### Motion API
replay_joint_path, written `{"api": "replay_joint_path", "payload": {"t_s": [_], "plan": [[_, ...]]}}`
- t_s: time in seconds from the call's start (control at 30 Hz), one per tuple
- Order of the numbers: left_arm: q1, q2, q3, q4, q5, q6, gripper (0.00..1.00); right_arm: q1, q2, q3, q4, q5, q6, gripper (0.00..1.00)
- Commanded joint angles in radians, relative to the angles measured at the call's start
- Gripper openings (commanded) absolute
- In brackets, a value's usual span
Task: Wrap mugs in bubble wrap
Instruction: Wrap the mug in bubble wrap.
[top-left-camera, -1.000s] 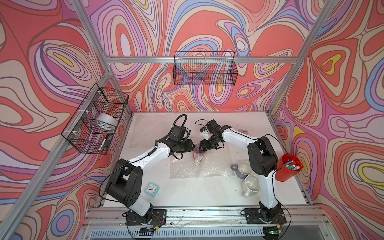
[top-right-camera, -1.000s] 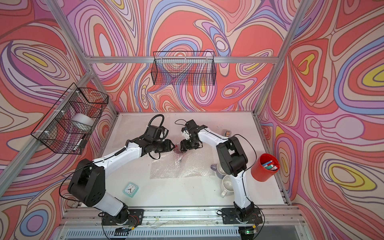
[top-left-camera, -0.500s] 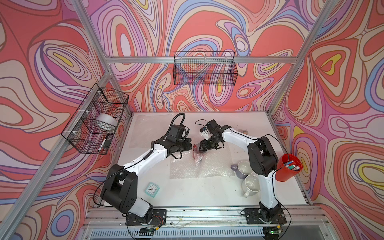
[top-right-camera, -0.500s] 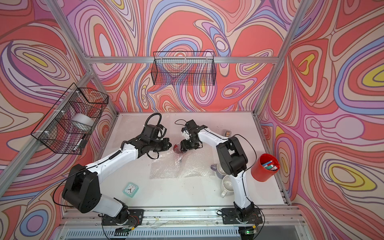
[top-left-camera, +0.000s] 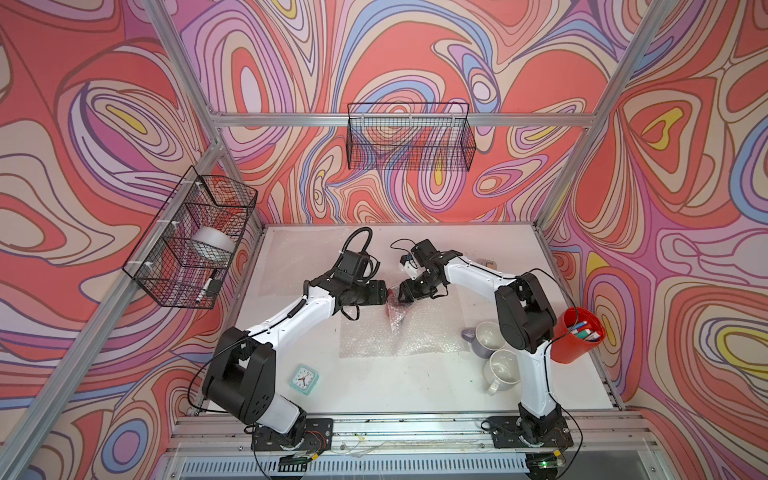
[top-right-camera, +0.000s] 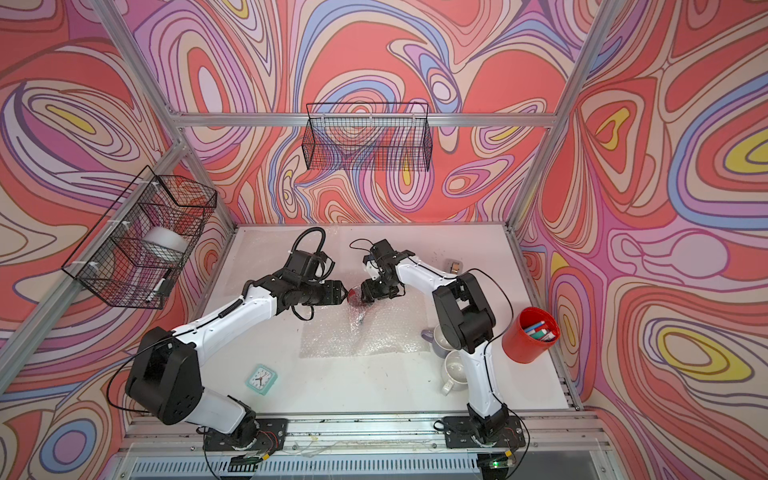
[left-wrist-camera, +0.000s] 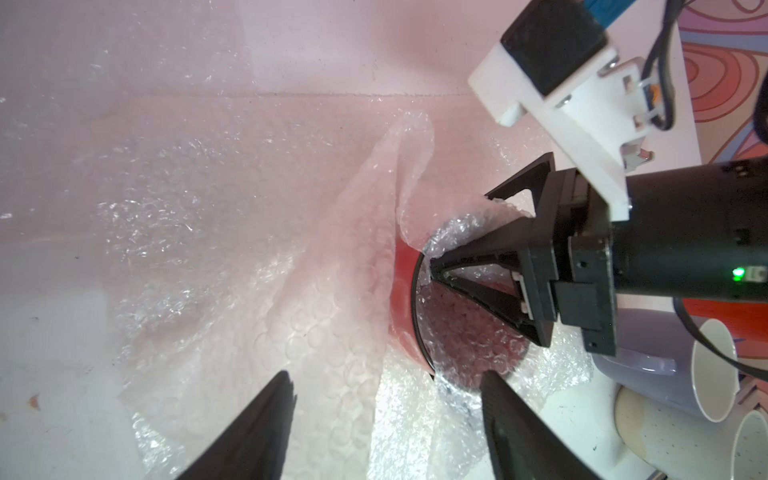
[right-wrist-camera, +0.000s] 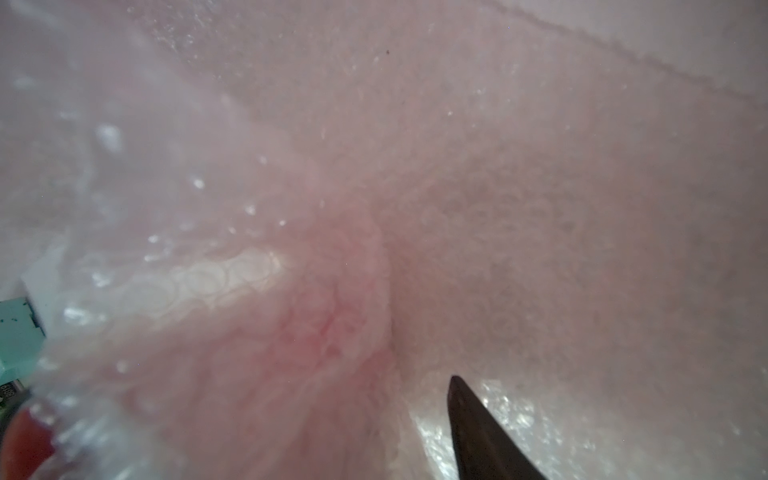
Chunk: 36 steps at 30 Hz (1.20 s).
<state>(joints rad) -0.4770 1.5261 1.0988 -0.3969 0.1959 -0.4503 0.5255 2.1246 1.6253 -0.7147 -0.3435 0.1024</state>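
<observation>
Bubble wrap (top-left-camera: 415, 336) (top-right-camera: 374, 332) is spread over the middle of the tabletop (top-left-camera: 374, 395), with its far edge drawn up and bunched around the red mug (top-left-camera: 393, 308) (top-right-camera: 357, 297). In the left wrist view the red mug (left-wrist-camera: 401, 291) is seen on its side, the sheet (left-wrist-camera: 324, 291) draped over its outside and stuffed into its mouth.

The left hand (top-left-camera: 388, 293) (top-right-camera: 344, 294) is held just beside the mug. Its fingers are seen well apart in the left wrist view (left-wrist-camera: 386, 415), above the wrap, with nothing gripped between them.

The right hand (top-left-camera: 400, 296) (top-right-camera: 362, 295) is placed at the mug from the opposite side. In the left wrist view (left-wrist-camera: 460, 230) one finger is seen inside the mug's mouth against the wrap and the other outside over a bunched fold. Whether anything is clamped between them cannot be told. The right wrist view is blurred; only wrap (right-wrist-camera: 291, 291) and one dark fingertip are made out.

The lavender mug (top-left-camera: 478, 338) (top-right-camera: 432, 338) and the white mug (top-left-camera: 503, 370) (top-right-camera: 455, 368) are found unwrapped by the right arm's base, just beside each other. A second sheet (top-left-camera: 299, 257) lies flat at the back left. A small clock (top-left-camera: 304, 378) is set near the left arm's base.
</observation>
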Motion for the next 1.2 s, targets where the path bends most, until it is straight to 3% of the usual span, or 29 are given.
{"api": "replay_joint_path", "payload": {"t_s": [0.0, 0.13, 0.2, 0.37, 0.47, 0.9, 1.17], "plan": [[0.001, 0.019, 0.041, -0.068, -0.050, 0.103, 0.78, 0.000, 0.018, 0.010, -0.020, 0.032, -0.004, 0.61], [0.001, 0.026, 0.057, -0.112, -0.130, 0.163, 0.68, 0.000, 0.018, 0.013, -0.023, 0.032, -0.004, 0.61], [0.003, 0.032, 0.066, -0.127, -0.168, 0.189, 0.49, 0.001, 0.018, 0.015, -0.024, 0.032, -0.004, 0.61], [0.002, 0.052, 0.097, -0.168, -0.217, 0.217, 0.14, 0.002, 0.021, 0.025, -0.030, 0.031, -0.005, 0.61], [0.001, 0.040, 0.104, -0.170, -0.212, 0.215, 0.00, 0.006, 0.022, 0.029, -0.032, 0.033, -0.006, 0.61], [-0.048, -0.035, 0.043, 0.028, 0.148, -0.013, 0.00, 0.011, 0.026, 0.023, -0.016, 0.015, 0.010, 0.62], [-0.111, 0.054, -0.028, 0.172, 0.192, -0.107, 0.00, 0.011, 0.015, 0.021, 0.008, -0.034, 0.043, 0.63]]}}
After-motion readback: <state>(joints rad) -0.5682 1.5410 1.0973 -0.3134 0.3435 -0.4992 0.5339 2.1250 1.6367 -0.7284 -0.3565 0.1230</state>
